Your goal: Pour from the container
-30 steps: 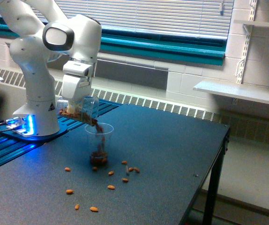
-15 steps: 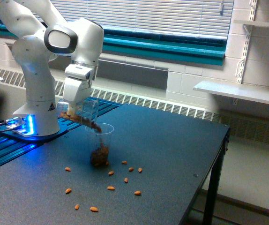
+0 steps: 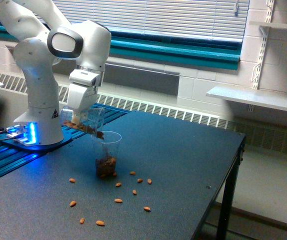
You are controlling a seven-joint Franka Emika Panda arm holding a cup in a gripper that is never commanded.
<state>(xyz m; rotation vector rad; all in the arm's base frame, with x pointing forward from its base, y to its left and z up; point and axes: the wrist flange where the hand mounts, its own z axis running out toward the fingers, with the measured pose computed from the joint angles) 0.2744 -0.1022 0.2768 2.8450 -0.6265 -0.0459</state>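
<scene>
Clear plastic container (image 3: 87,119): tipped nearly on its side, mouth just above the receiving cup's rim, few nuts left inside.
Gripper (image 3: 79,112): clamped around the container; fingers hard to make out.
Receiving cup (image 3: 106,153): upright below and beside the gripper, nuts heaped in its bottom.
Spilled nuts (image 3: 118,200): scattered on the dark table (image 3: 183,165), below and in front of the gripper.
Doing it well: probably keep the mouth centred over the cup and tilt slowly so nuts drop inside.
</scene>
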